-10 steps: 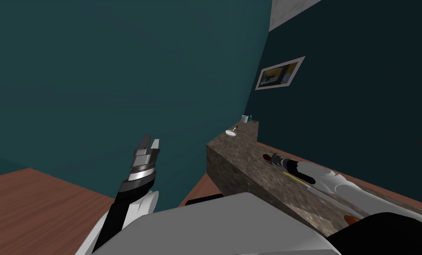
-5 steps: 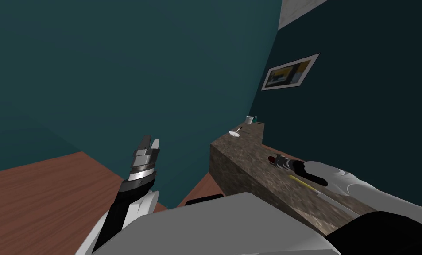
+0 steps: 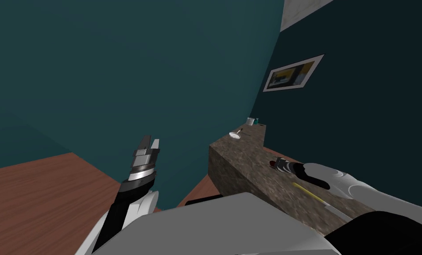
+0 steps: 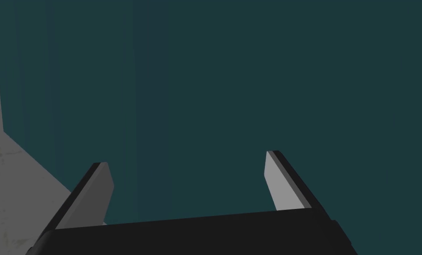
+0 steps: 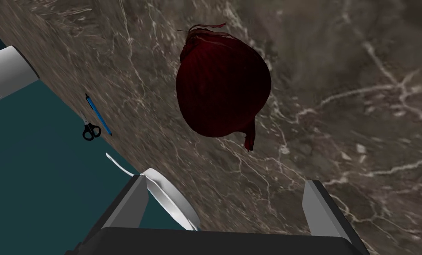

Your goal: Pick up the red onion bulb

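Swinging slightly since a second ago, the head camera has carried the framed picture [image 3: 294, 73] toward the right. The right gripper [image 5: 225, 182] hangs over the brown marbled counter [image 5: 360, 66], jaws apart. The red onion bulb [image 5: 223, 84] lies on its side on the counter just ahead of the fingers, untouched. Its long axis runs from a wispy tip on the far side to a short tail nearer the gripper. Scissors [image 5: 91, 131], a blue pen [image 5: 98, 114], a white cup [image 5: 6, 73] and a white dish [image 5: 170, 201] sit along the counter's edge. The left gripper [image 4: 186, 160], jaws also apart, is raised before a teal wall [image 3: 117, 66] above a wood floor [image 3: 37, 195].
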You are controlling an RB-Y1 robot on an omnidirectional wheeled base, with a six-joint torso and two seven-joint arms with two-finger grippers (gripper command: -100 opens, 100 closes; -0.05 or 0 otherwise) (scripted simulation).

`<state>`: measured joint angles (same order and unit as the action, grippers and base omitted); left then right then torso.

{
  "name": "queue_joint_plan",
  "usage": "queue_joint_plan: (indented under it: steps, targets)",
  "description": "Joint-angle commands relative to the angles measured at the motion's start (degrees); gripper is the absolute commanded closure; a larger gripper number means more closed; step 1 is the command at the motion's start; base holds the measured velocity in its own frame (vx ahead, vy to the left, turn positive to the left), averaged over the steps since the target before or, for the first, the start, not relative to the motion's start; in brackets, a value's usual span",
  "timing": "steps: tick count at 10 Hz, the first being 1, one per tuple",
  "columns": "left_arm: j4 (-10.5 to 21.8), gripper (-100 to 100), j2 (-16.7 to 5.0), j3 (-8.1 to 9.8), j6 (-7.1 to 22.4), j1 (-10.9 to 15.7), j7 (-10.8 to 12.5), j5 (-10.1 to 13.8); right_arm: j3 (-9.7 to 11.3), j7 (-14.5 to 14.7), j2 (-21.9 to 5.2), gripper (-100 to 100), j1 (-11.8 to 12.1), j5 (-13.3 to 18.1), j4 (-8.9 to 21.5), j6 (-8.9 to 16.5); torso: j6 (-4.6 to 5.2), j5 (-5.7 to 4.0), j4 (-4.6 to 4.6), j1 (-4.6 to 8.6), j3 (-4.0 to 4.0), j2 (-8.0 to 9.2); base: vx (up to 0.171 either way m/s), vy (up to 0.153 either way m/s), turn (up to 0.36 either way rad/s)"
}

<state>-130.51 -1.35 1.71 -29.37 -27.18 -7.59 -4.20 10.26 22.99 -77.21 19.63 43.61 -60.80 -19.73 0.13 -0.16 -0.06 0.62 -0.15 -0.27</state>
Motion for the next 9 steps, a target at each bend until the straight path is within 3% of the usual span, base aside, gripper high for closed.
queue_joint_plan:
  steps: [1, 2, 3, 4, 5, 7, 8, 9]
  targets:
    - [0.00, 0, 0.00, 0.00, 0.00, 0.00, 0.00, 0.00, 0.61, -0.30, 0.72, -100, 0.75, 0.14, 0.27, -0.53, 0.00, 0.00, 0.00, 0.00, 0.00, 0.00, 0.108, -0.161, 0.028]
    - [0.00, 0, 0.00, 0.00, 0.00, 0.00, 0.00, 0.00, 0.39, -0.35, 0.56, -100, 0.59, 0.11, -0.07, 0.04, 0.01, -0.02, -0.01, 0.09, -0.02, -0.03, 0.045, -0.075, 0.014]
    - [0.00, 0, 0.01, 0.00, 0.00, 0.00, 0.00, 0.00, 0.41, -0.31, 0.63, 0, 0.63, 0.12, -0.01, -0.04, 0.00, 0.02, 0.02, -0.18, 0.06, 0.12, 0.008, -0.014, 0.003]
    - [0.00, 0, 0.01, -0.01, 0.00, 0.01, 0.00, 0.00, 0.77, -1.04, 0.99, -100, 1.14, -1.49, 2.42, 0.43, 0.01, 0.09, 0.05, -0.41, 0.14, 0.26, -0.103, -0.037, 0.332]
    - [0.00, 0, 0.01, -0.02, 0.00, 0.04, 0.00, 0.00, 0.77, -1.04, 0.99, -100, 1.14, -1.49, 2.42, 0.43, -0.08, 0.09, 0.12, -0.40, 0.32, 0.59, -0.122, -0.052, 0.351]
    - [0.01, 0, 0.01, -0.02, 0.01, 0.04, 0.00, 0.00, 1.51, -2.49, 1.72, -100, 2.16, -4.72, 7.24, 1.35, -0.05, 0.11, 0.20, -0.46, 0.51, 0.91, -0.222, -0.033, 0.436]
    - [0.01, 0, 0.01, -0.02, 0.01, 0.05, 0.00, 0.00, 1.51, -2.49, 1.72, -100, 2.16, -4.72, 7.28, 1.35, -0.01, 0.11, 0.27, -0.39, 0.70, 1.24, -0.216, -0.062, 0.365]
    - [0.01, 0, 0.01, -0.01, 0.01, 0.04, 0.00, 0.00, 1.88, -3.22, 2.09, -100, 2.68, -6.33, 9.26, 1.81, 0.01, 0.08, 0.28, -0.30, 0.69, 1.17, -0.170, -0.061, 0.409]
